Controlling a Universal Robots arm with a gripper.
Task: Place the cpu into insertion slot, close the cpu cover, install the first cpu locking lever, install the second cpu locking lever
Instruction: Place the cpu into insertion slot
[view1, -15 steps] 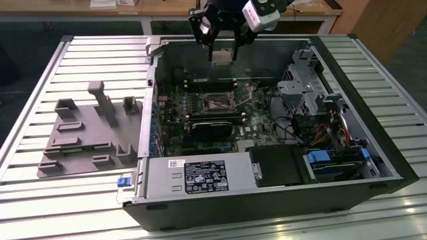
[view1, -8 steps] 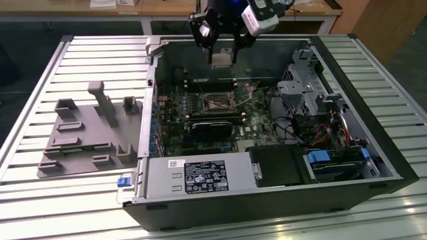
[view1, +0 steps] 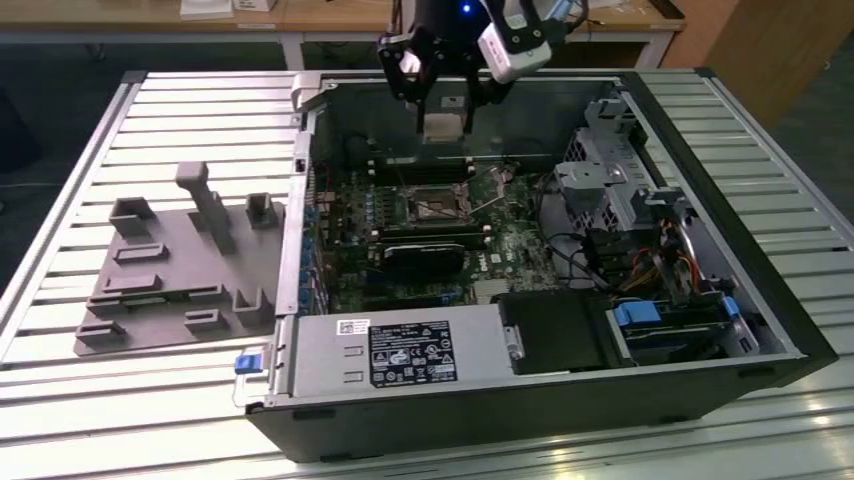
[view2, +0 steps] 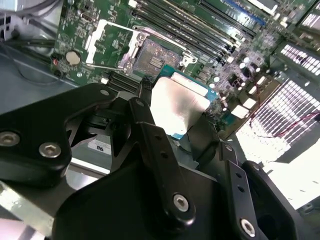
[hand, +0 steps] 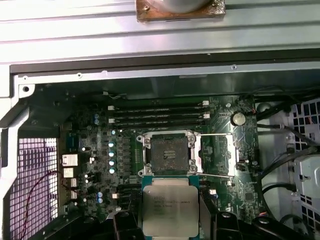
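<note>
The gripper (view1: 443, 108) hangs above the circuit board in an open computer case (view1: 534, 400) that lies on its side on a slatted metal table (view1: 134, 425). Its two black fingers (hand: 125, 226) are closed on opposite side edges of the chip (hand: 170, 210), pinching it between them. The chip is held in the air, clear of the circuit board (hand: 90, 150), lying flat with its silvery metal top facing up toward the arm and its underside facing the board. It is close to square, so no long axis stands out, and in the first wrist view its edges run parallel to the edges of the socket (hand: 167, 155). The socket sits bare and dark inside its silver rim, with nothing in it. The cover (hand: 220, 155) is swung open and lies flat just beside the socket, on the side toward the coin battery (hand: 239, 118), with thin wire levers (hand: 216, 135) standing free along it. A row of memory slots (hand: 155, 115) runs near the socket. At the exterior view's left, a grey tray (view1: 174, 270) rests on the table beside the case.
</note>
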